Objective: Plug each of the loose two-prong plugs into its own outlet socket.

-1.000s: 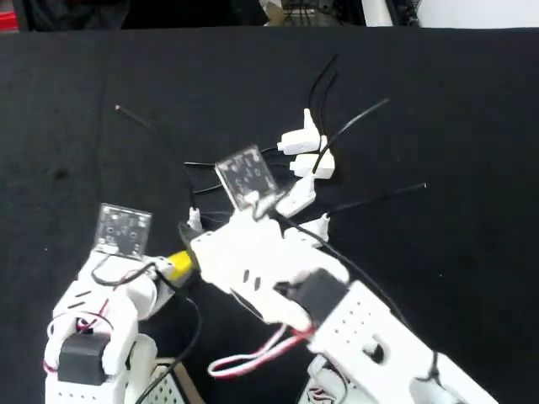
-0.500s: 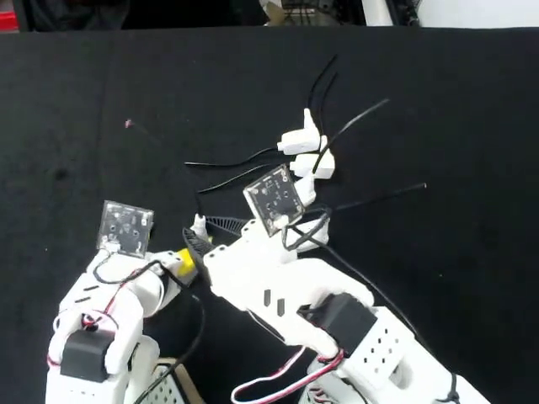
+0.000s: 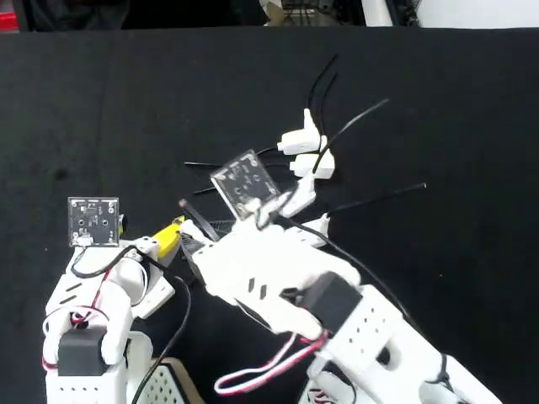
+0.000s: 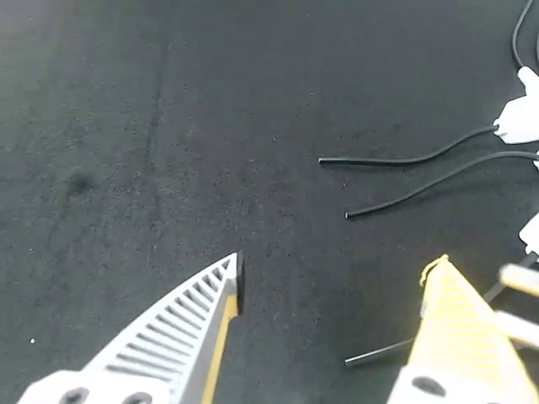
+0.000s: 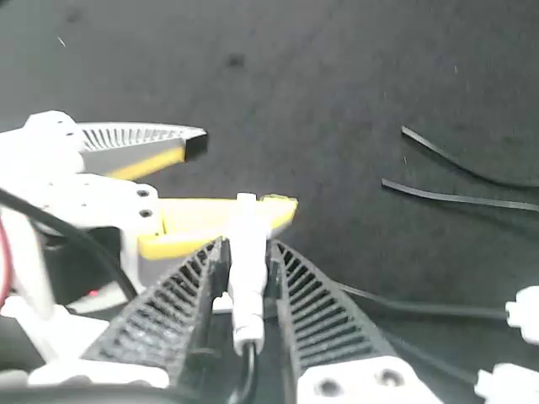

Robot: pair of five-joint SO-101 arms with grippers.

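The left tool (image 4: 337, 263) is released, its white and yellow fingers spread wide over the black surface (image 3: 421, 84). Just beside its yellow finger, the right tool (image 5: 247, 248) is clenched on 1 white two-prong plug (image 5: 245, 215) with its black fingers (image 5: 177, 311). Farther right, joined plugs (image 3: 305, 151) and sockets lie close together, trailing black cords (image 3: 362, 114).

a robotics lab or workshop is suggested. the desk (image 3: 438, 76) is draped in plain black cloth, the left arm (image 3: 88, 320) and right arm (image 3: 370, 328) are built from white plastic parts with exposed wiring, and a wire rack (image 3: 307, 10) is glimpsed behind the far edge.
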